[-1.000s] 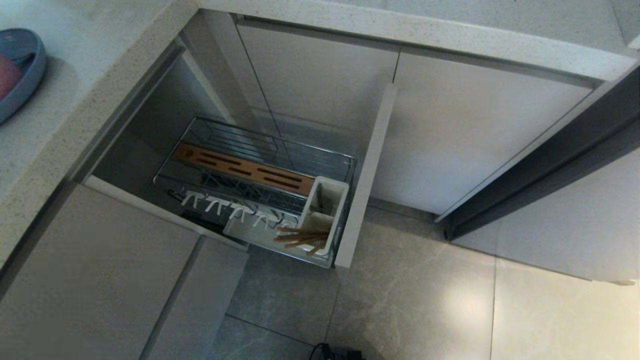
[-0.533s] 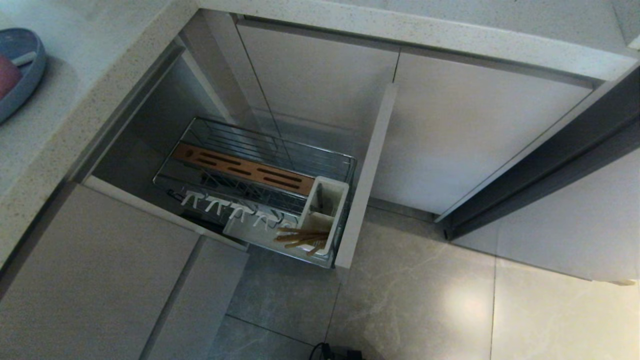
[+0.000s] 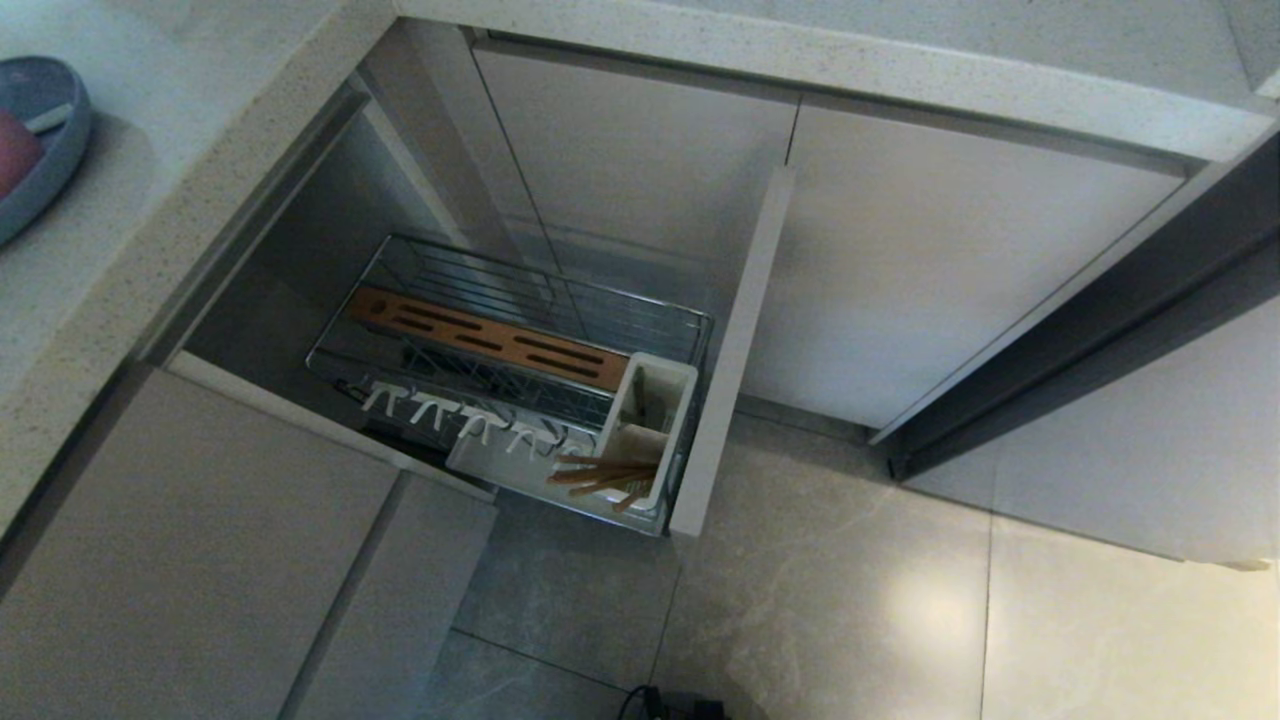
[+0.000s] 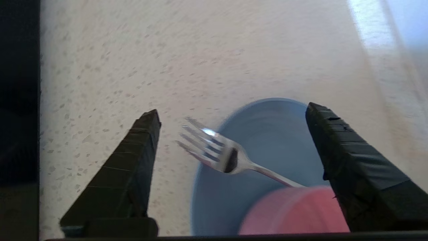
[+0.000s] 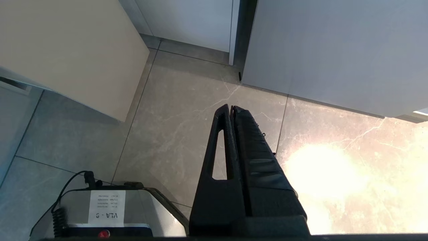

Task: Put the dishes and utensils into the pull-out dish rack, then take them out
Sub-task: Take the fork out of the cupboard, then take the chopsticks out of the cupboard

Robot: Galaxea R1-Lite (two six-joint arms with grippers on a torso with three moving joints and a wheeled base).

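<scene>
The pull-out dish rack (image 3: pixel 520 350) stands drawn out of the cabinet, and wooden chopsticks (image 3: pixel 600 475) lie in its white caddy (image 3: pixel 650 420). On the counter at the far left sits the blue plate (image 3: pixel 45 150) with the pink bowl (image 3: pixel 12 150) on it. In the left wrist view my left gripper (image 4: pixel 232 109) hangs open above the plate (image 4: pixel 274 134). A metal fork (image 4: pixel 217 152) lies across the plate's rim between the fingers, touching neither. Its handle runs behind the pink bowl (image 4: pixel 294 211). My right gripper (image 5: pixel 231 107) is shut and parked over the floor.
The rack's beige front panel (image 3: pixel 735 350) juts out over the floor tiles. Plain cabinet doors (image 3: pixel 900 250) close the back, and another low cabinet front (image 3: pixel 200 540) stands at the left. The speckled counter (image 4: pixel 167 60) stretches past the plate. My base (image 5: pixel 107 211) shows beside the right gripper.
A pale fork handle now shows on the blue plate, where a dark shape lay a second ago. The rack and chopsticks have not moved.
</scene>
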